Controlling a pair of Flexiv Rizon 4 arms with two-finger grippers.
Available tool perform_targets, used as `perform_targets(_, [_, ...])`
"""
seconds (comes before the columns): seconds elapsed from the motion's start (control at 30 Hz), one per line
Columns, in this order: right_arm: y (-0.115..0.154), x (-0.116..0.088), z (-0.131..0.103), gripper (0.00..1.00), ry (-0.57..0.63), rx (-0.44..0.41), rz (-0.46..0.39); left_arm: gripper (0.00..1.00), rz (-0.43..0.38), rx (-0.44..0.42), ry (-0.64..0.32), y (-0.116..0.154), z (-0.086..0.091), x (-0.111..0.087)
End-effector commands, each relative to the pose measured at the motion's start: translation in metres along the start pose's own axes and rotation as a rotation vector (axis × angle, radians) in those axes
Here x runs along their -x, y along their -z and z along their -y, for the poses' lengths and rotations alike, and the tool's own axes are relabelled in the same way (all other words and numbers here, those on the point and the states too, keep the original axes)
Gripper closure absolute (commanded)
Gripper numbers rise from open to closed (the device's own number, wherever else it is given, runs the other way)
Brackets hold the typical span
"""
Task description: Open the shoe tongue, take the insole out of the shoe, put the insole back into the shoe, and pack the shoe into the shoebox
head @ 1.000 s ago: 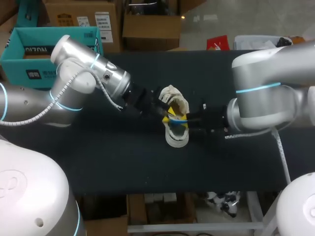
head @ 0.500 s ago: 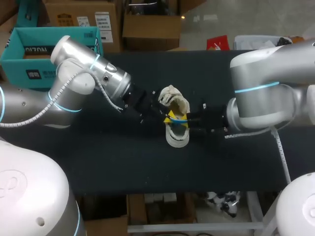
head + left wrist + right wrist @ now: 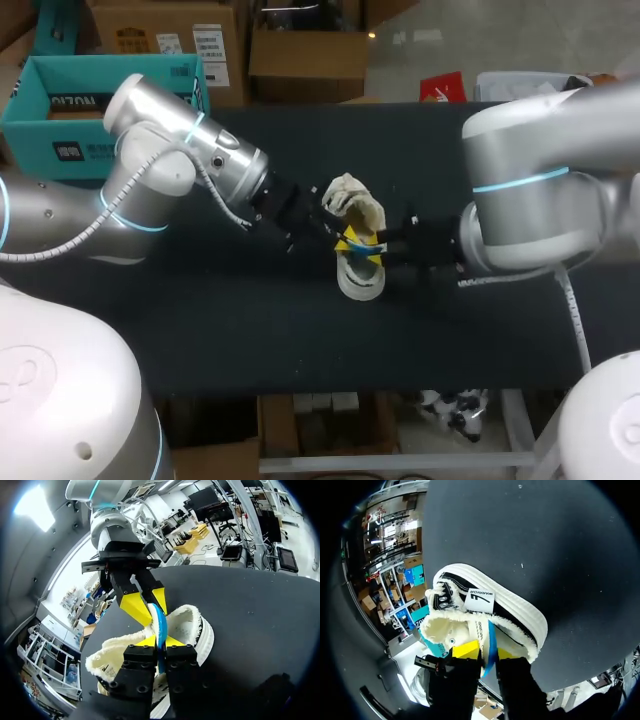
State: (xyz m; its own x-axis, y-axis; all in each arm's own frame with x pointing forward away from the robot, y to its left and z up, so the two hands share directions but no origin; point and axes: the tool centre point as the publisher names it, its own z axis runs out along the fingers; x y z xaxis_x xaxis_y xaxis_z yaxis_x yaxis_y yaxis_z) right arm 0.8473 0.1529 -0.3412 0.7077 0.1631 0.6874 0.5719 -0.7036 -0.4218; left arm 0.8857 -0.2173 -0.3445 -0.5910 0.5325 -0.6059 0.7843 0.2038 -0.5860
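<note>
A white-soled shoe (image 3: 358, 275) with a black side and cream fleece lining lies mid-table, its tongue (image 3: 350, 192) folded back. The blue insole (image 3: 352, 246) stands on edge out of its opening. My left gripper (image 3: 338, 232) comes in from the left and is shut on the insole (image 3: 160, 630), which runs between its yellow tips. My right gripper (image 3: 378, 250) faces it from the other side; its fingers stand slightly apart with the insole's edge (image 3: 491, 647) still between them. The shoe (image 3: 490, 605) lies just ahead of the right gripper (image 3: 485, 652). The teal shoebox (image 3: 60, 150) sits open at the far left.
The black table (image 3: 300, 340) stretches bare around the shoe on all sides. Both arms meet low over the middle, the left forearm crossing the table's left half, the right arm's bulk over the right half.
My left gripper has closed onto the blue insole. My right gripper's fingers have eased apart around it. The shoe has barely shifted.
</note>
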Motion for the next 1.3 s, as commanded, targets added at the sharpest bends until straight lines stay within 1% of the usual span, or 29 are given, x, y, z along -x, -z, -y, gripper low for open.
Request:
perform_targets(0.03, [-0.005,-0.005,-0.002,1.0,0.0,-0.007,0.032,1.0,0.008,0.002,0.001,-0.003,-0.001,-0.002])
perform_targets(0.2, [-0.012,-0.006,-0.006,1.0,0.005,-0.021,0.036,1.0,0.005,0.017,0.011,-0.004,-0.004,-0.002])
perform_targets(0.43, [-0.026,-0.009,-0.017,1.0,0.012,-0.013,0.059,1.0,0.0,0.026,0.058,-0.005,-0.018,0.002])
perform_targets(0.47, [-0.029,-0.009,-0.019,1.0,0.012,-0.014,0.063,0.87,0.0,0.022,0.063,-0.004,-0.019,0.002])
perform_targets(0.5, [-0.03,-0.009,-0.02,1.0,0.012,-0.011,0.07,0.69,0.0,0.021,0.064,-0.003,-0.018,0.001])
perform_targets(0.53, [-0.032,-0.009,-0.02,1.0,0.012,-0.006,0.075,0.64,-0.001,0.017,0.066,-0.001,-0.016,-0.002])
perform_targets(0.57, [-0.032,-0.009,-0.021,1.0,0.012,-0.006,0.075,0.55,-0.003,0.012,0.068,0.001,-0.014,-0.003])
perform_targets(0.6, [-0.033,-0.009,-0.021,1.0,0.014,-0.007,0.076,0.44,-0.003,0.009,0.068,0.003,-0.013,-0.003])
perform_targets(0.63, [-0.033,-0.008,-0.021,1.0,0.016,-0.006,0.076,0.29,-0.005,0.006,0.069,0.005,-0.011,-0.004])
perform_targets(0.7, [-0.032,-0.007,-0.02,1.0,0.02,-0.002,0.077,0.05,-0.015,-0.01,0.072,0.011,-0.008,-0.003])
perform_targets(0.73, [-0.032,-0.006,-0.019,1.0,0.025,0.001,0.075,0.0,-0.016,-0.009,0.072,0.015,-0.006,-0.003])
perform_targets(0.9, [-0.027,0.003,-0.016,1.0,0.038,0.022,0.083,0.0,-0.033,-0.007,0.106,0.031,0.003,-0.002])
perform_targets(1.0, [-0.024,0.009,-0.014,1.0,0.045,0.048,0.102,0.0,-0.039,-0.004,0.145,0.038,0.007,0.0])
perform_targets(1.13, [-0.021,0.013,-0.012,1.0,0.08,0.085,0.125,0.0,-0.071,-0.019,0.216,0.047,0.015,0.003])
perform_targets(1.17, [-0.021,0.013,-0.011,1.0,0.093,0.094,0.135,0.0,-0.083,-0.013,0.243,0.049,0.016,0.004])
perform_targets(1.2, [-0.022,0.013,-0.01,1.0,0.102,0.105,0.15,0.0,-0.078,-0.015,0.248,0.052,0.019,0.005])
perform_targets(1.23, [-0.023,0.013,-0.01,1.0,0.11,0.12,0.166,0.0,-0.085,-0.028,0.269,0.055,0.02,0.006])
perform_targets(1.3, [-0.026,0.014,-0.01,1.0,0.12,0.134,0.198,0.0,-0.094,-0.013,0.303,0.059,0.023,0.007])
